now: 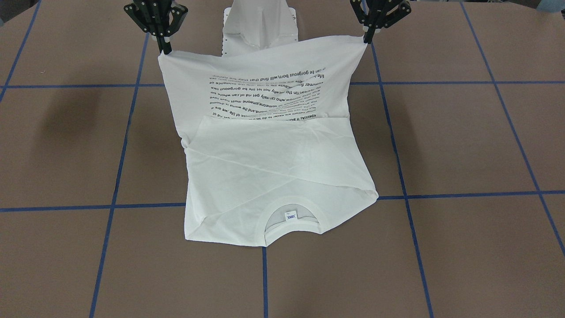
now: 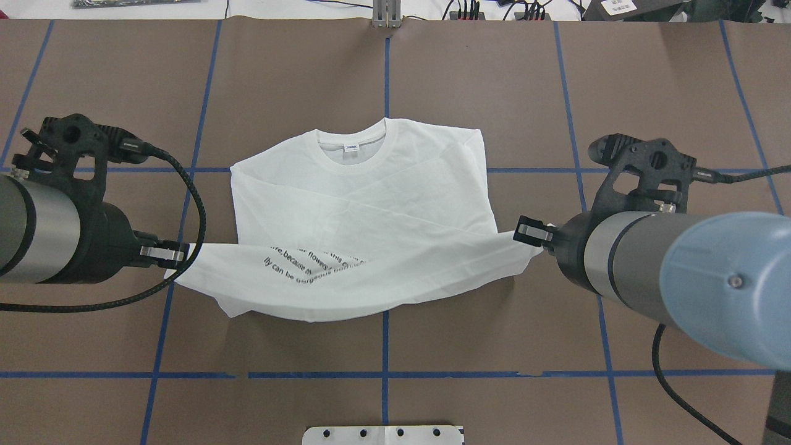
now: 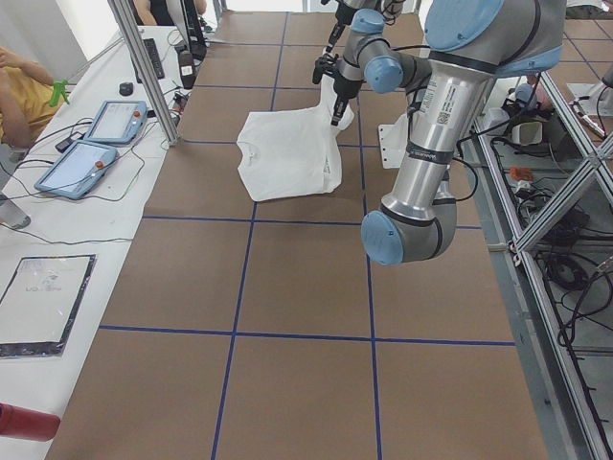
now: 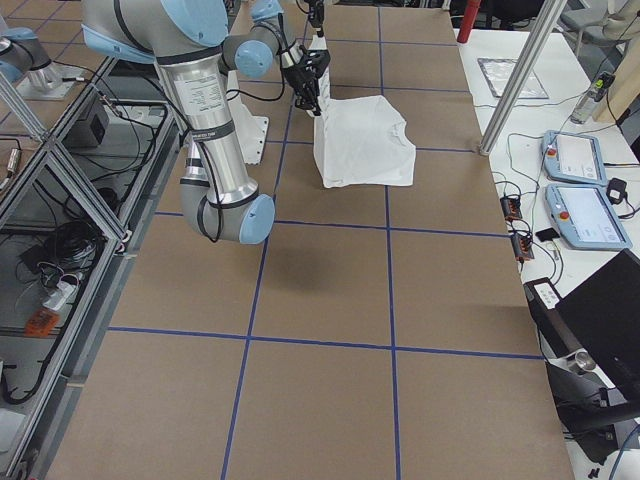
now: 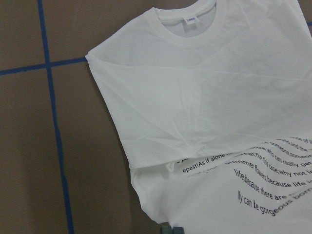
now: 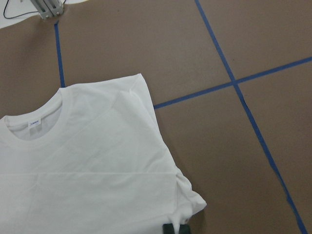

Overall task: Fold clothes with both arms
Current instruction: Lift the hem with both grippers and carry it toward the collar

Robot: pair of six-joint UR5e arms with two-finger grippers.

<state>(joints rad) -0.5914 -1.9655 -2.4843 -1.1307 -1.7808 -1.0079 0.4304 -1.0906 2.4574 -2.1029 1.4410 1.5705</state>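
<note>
Grey-bodied, the left arm [image 2: 43, 228] stood at the left of the overhead view, its jaws closed on one hem corner of the T-shirt [image 2: 371, 198]. From that corner the hem ran taut across to the right, held up off the brown counter [image 2: 278, 80], with the printed text [image 2: 309, 266] on the lifted panel. Beyond it the rest of the shirt lay flat in the middle of the counter. Its sleeves were folded in across the body, and the collar [image 2: 352, 168] with its neck tag [image 2: 351, 148] lay at the far end, away from the robot. At the right, the right arm [image 2: 630, 253] mirrored the first, its jaws pinched shut on the other hem corner.

The coming move seemed to turn on one relation. The shirt's long axis ran straight away from the robot, hem to collar, square to the line between the two pairs of jaws, so the collar lay forward of both. Neither arm looked nearer, and the fold would probably need both corners carried forward together.

The overhead view flattened the raised panel into a narrow band. The front-facing view showed it standing well clear of the counter, text upside down, a jaw tip at each top corner. The wrist views showed collar and tag ahead but little of the jaws.
</note>
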